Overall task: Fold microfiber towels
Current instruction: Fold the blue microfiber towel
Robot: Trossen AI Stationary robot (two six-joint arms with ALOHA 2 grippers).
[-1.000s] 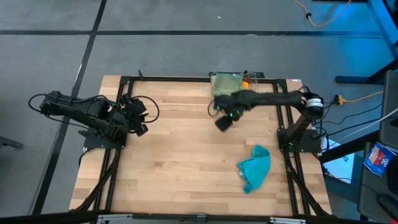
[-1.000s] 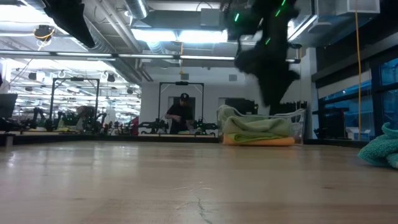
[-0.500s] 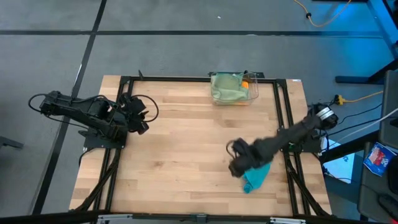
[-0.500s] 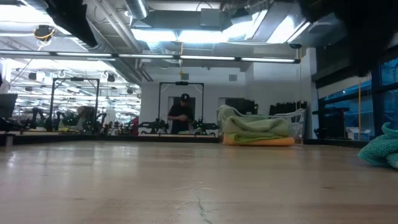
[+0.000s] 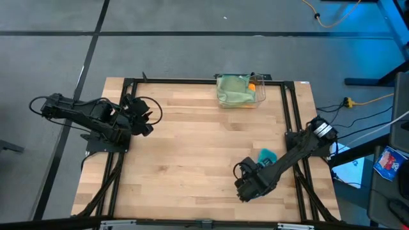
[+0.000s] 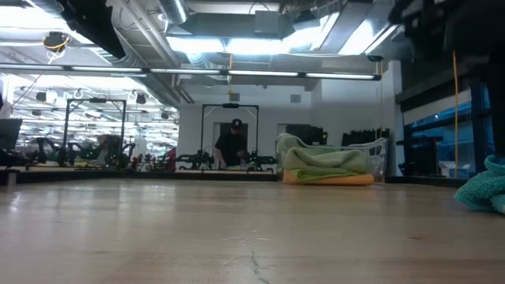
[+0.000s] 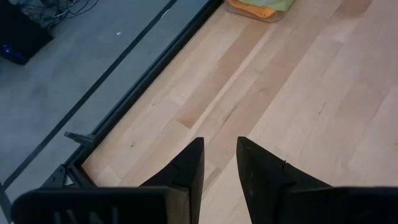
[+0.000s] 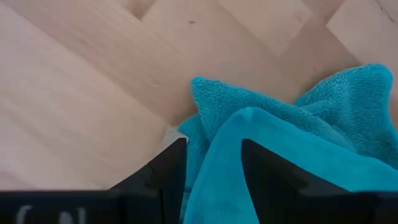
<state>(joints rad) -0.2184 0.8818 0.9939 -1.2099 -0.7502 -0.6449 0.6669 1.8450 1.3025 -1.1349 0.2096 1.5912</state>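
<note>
A crumpled teal towel [image 8: 298, 124] lies on the wooden table near its right edge. My right arm covers most of it in the high view, leaving a bit of the teal towel [image 5: 265, 155] showing. My right gripper [image 8: 213, 142] is open and points down over the towel's near-left part, with a raised fold between its fingers. My left gripper [image 7: 219, 144] waits, open and empty, above the table's left side [image 5: 146, 121]. Green towels [image 5: 231, 89] lie over an orange one [image 6: 331, 179] in the clear bin [image 5: 261, 96]. My right gripper stands over a raised fold of the teal towel [image 8: 217, 168], pointing down from above with a finger on either side. I cannot tell whether the fingers touch the cloth. The towel lies slack on the table.
The clear bin stands at the table's far edge, right of the middle. Bare wood [image 5: 185, 153] spreads across the table's middle and left. Black frame rails [image 5: 291, 115] run along the table's sides. A person [image 6: 233, 146] stands far off in the room behind.
My right gripper has swung from the bin at the far edge to the table's near right and come down a little over the teal towel. The towel has not moved.
</note>
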